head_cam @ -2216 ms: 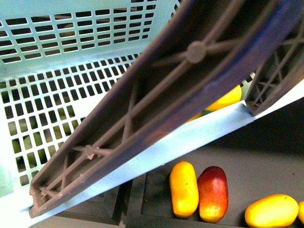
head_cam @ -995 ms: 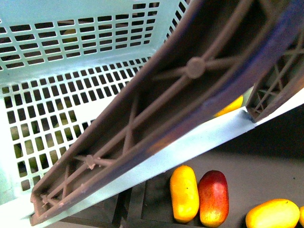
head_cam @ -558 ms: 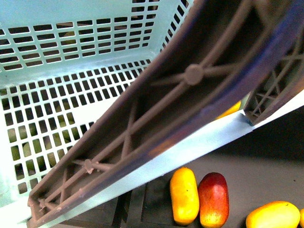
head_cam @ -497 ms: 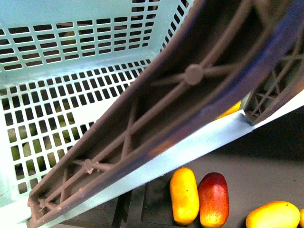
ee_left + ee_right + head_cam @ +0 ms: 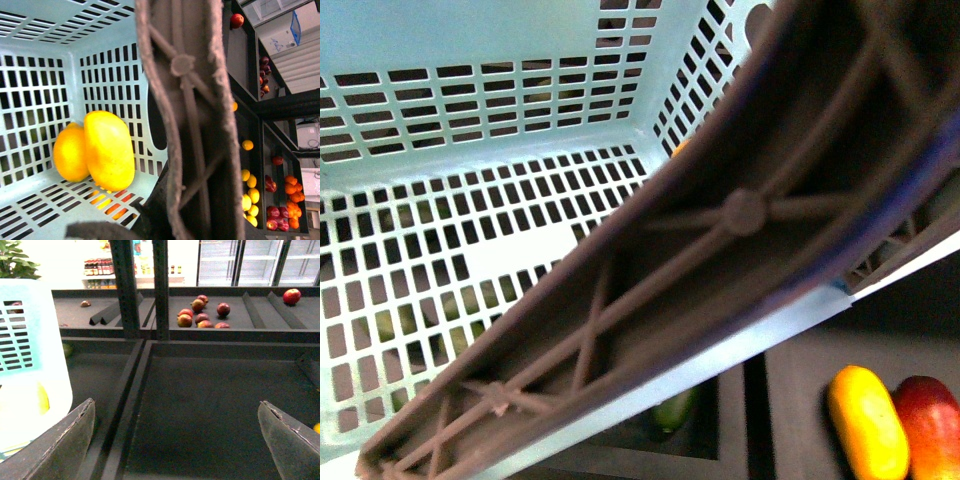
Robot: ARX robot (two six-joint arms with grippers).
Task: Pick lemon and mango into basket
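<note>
Two smooth yellow fruits, lemon (image 5: 70,152) and mango (image 5: 109,150), lie in my pale teal slotted basket (image 5: 40,90); my right hand (image 5: 177,437) gapes empty; left hand's state unclear; the rigid ribbed handle (image 5: 187,125) offers firmest grip.

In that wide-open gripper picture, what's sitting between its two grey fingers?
Nothing. In the right wrist view the right gripper is open, and between its grey fingers lies only the bare dark shelf tray floor. The pale teal slotted basket stands off to one side.

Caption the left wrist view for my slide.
Lemon and mango lie touching inside the teal basket, behind its brown handle.
</note>
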